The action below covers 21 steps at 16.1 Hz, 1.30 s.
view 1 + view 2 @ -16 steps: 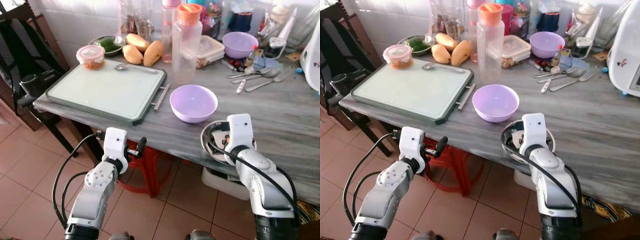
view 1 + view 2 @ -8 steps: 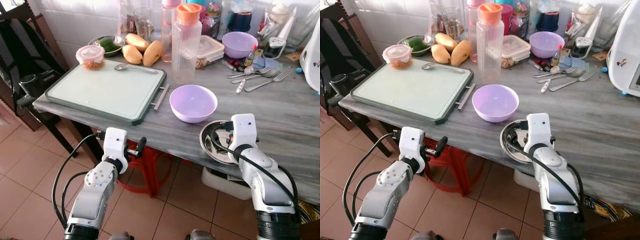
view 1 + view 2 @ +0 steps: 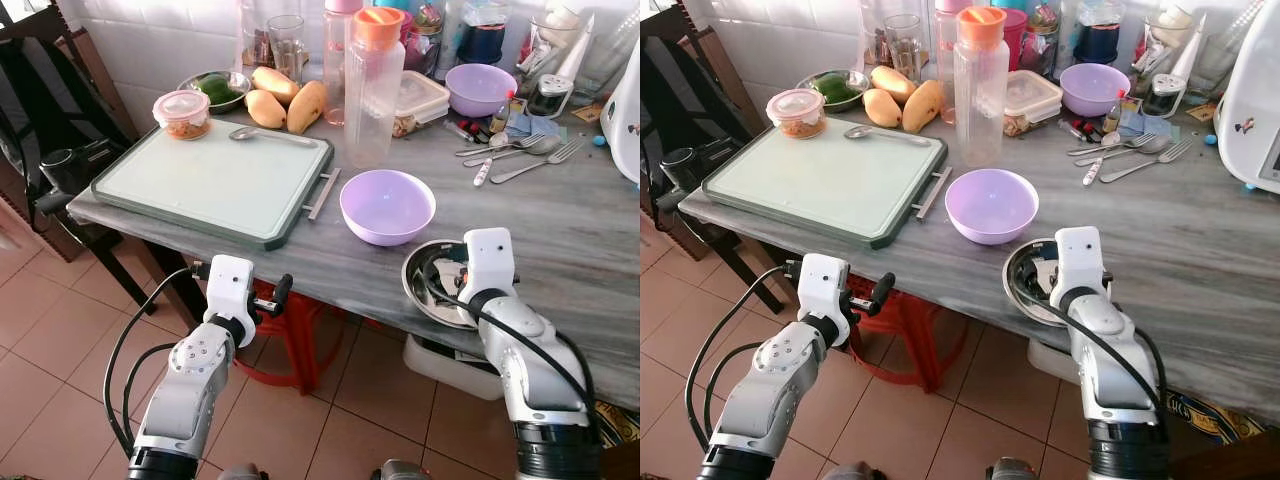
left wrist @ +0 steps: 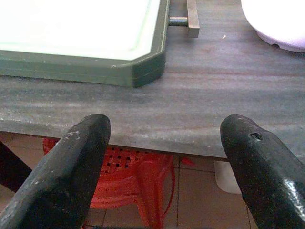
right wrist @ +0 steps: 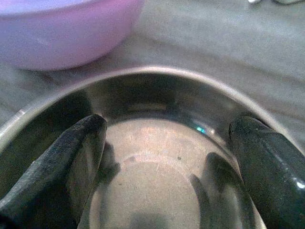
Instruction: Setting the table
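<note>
A steel bowl (image 3: 424,287) sits at the near edge of the grey table (image 3: 560,230), right of a purple bowl (image 3: 387,205). My right gripper (image 5: 167,162) is lowered into the steel bowl, open, with both fingers (image 5: 62,167) inside and close to its walls. My left gripper (image 4: 167,143) hangs open just below the table's front edge, in front of the green-rimmed tray (image 3: 215,175), with nothing between its fingers. A spoon (image 3: 245,133) lies at the tray's far edge. More spoons and forks (image 3: 520,155) lie at the back right.
A tall orange-capped bottle (image 3: 373,85) stands behind the purple bowl. Mangoes (image 3: 285,100), a lidded tub (image 3: 182,112), a second purple bowl (image 3: 480,88) and jars crowd the back. A red stool (image 3: 290,340) stands under the table, a dark chair (image 3: 50,150) at the left.
My right wrist has shifted slightly to the right over the steel bowl. The left arm and the other things have not moved.
</note>
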Available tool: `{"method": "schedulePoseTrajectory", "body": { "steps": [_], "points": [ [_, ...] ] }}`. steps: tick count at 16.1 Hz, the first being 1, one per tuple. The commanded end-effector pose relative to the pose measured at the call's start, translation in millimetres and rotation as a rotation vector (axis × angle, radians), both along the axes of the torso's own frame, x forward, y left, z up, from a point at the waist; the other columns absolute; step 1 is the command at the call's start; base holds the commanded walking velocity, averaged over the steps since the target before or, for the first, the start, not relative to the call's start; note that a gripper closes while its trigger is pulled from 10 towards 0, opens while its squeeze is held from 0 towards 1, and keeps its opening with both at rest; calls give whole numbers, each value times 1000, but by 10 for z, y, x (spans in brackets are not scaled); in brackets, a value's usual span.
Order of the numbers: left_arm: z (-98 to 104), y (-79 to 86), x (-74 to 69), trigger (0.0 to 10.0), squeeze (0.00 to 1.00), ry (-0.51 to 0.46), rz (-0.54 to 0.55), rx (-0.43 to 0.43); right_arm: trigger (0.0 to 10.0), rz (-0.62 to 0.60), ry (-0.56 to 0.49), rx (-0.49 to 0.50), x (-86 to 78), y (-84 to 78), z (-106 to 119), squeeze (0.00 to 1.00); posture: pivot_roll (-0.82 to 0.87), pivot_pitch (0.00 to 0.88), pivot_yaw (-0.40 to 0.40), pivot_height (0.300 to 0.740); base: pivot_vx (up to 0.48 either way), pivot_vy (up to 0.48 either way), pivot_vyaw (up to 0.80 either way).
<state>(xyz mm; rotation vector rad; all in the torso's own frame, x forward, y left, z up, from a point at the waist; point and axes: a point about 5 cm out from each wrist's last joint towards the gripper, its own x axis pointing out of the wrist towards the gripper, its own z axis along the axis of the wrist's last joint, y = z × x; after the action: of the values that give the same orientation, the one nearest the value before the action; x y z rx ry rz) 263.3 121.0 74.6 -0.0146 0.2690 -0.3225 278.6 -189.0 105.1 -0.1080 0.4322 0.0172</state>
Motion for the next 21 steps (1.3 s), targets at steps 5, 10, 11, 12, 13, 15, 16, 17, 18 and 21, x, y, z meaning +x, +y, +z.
{"method": "schedulePoseTrajectory", "body": {
  "steps": [5, 10, 11, 12, 13, 15, 16, 17, 18, 21],
  "points": [
    [42, 15, 1, 10000, 0, -16, -10, 12, 10000, 3, -68, 53, 136, 6, 28, 0, -34, 29, 64, 740, 0, 0, 0],
    [41, 15, 3, 10000, 0, -16, -12, 13, 10000, 47, -94, 103, 163, 125, 49, 0, -36, 25, 65, 740, 0, 0, 0],
    [40, 15, 5, 10000, 0, -16, -13, 13, 10000, 54, -92, 109, 162, 145, 42, 0, -36, 25, 65, 740, 0, 0, 0],
    [41, 11, 8, 10000, 0, -16, -14, 12, 10000, 61, -90, 113, 156, 165, 34, 0, -36, 24, 65, 740, 0, 0, 0],
    [41, 8, 11, 10000, 0, -16, -15, 12, 10000, 66, -91, 116, 151, 179, 30, 0, -36, 22, 65, 740, 0, 0, 0],
    [41, 2, 16, 10000, 0, -17, -14, 10, 10000, 79, -93, 127, 148, 197, 27, 0, -38, 20, 64, 740, 0, 0, 0],
    [41, 0, 19, 10000, 0, -17, -14, 10, 10000, 79, -92, 127, 151, 194, 27, 0, -38, 21, 63, 740, 0, 0, 0],
    [42, 0, 21, 10000, 0, -18, -14, 9, 10000, 81, -94, 125, 154, 193, 31, 0, -38, 19, 62, 740, 0, 0, 0],
    [44, 0, 23, 10000, 0, -19, -11, 8, 10000, 82, -97, 126, 152, 185, 47, 0, -38, 19, 60, 740, 0, 0, 0],
    [45, 10, 24, 10000, 0, -22, -7, 6, 10000, 89, -118, 118, 68, 173, 125, 0, -42, 15, 59, 740, 0, 0, 0]
  ]
}}
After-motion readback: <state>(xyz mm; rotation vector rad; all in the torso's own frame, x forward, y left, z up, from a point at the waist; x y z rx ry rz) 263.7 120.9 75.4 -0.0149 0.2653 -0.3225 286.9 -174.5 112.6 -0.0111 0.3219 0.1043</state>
